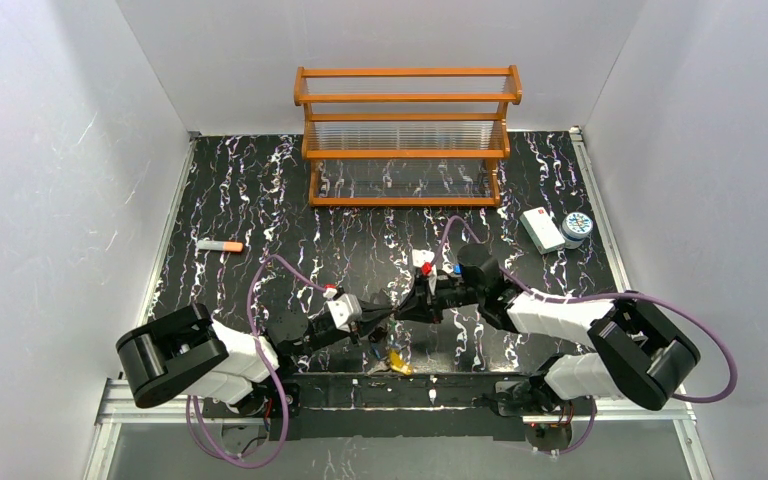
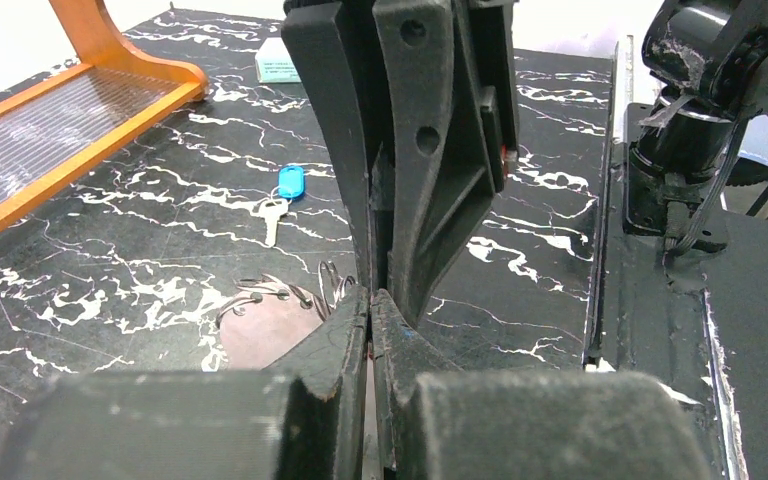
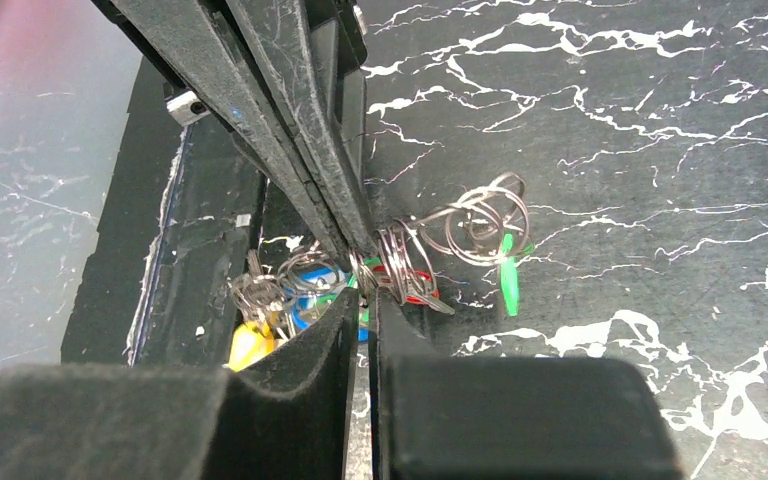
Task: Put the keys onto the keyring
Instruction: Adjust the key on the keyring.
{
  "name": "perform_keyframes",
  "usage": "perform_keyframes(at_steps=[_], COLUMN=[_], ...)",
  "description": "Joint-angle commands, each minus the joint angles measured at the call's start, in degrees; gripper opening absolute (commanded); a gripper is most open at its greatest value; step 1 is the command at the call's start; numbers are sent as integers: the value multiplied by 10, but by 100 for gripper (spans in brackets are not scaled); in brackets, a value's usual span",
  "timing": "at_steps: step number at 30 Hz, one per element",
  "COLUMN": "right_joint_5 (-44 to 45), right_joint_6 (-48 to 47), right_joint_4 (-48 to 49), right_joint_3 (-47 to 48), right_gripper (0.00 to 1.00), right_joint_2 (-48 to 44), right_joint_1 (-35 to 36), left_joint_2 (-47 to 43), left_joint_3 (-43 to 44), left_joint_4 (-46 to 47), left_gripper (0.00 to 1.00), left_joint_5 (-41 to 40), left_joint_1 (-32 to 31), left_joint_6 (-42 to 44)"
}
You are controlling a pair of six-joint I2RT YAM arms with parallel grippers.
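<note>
While two claws meet tip to tip | left claw (image 2: 370,310): fingers together, touching keyring | keyring (image 3: 400,262): one, wire coils at both tips | right claw (image 3: 363,300): clamped on keyring | keys (image 3: 250,343): one bunch beneath; one blue key (image 2: 286,188) apart.

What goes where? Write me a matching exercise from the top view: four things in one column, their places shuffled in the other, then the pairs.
1. orange-tipped stick
2. wooden rack
3. round patterned tin
4. yellow-tagged key

A. back middle, by the wall
B. near edge, middle
C. right side, beside the white box
D. left side, alone

Pairs: 1-D, 2-A, 3-C, 4-B
</note>
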Motion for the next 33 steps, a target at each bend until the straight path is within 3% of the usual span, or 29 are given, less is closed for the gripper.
perform_keyframes(at_steps=[1, 11, 22, 25, 33], right_joint_5=[46, 136, 218, 252, 337], right_joint_6=[29, 39, -4, -9, 49], right_joint_4=[91, 127, -10, -39, -37], right_joint_3=[-16, -42, -51, -50, -48], right_gripper=[18, 33, 52, 63, 87], right_joint_2=[7, -41, -171, -198, -203], right_joint_1=[37, 52, 51, 51, 49], left_joint_2=[-2, -8, -32, -38, -77], left_joint_3=[1, -18, -47, -54, -36], left_joint_4=[161, 162, 161, 156, 13], left_gripper=[0, 0, 0, 0, 0], left_joint_5=[-22, -42, -89, -94, -103], left_joint_1=[-3, -3, -3, -3, -3], left_joint_6=[1, 1, 13, 15, 42])
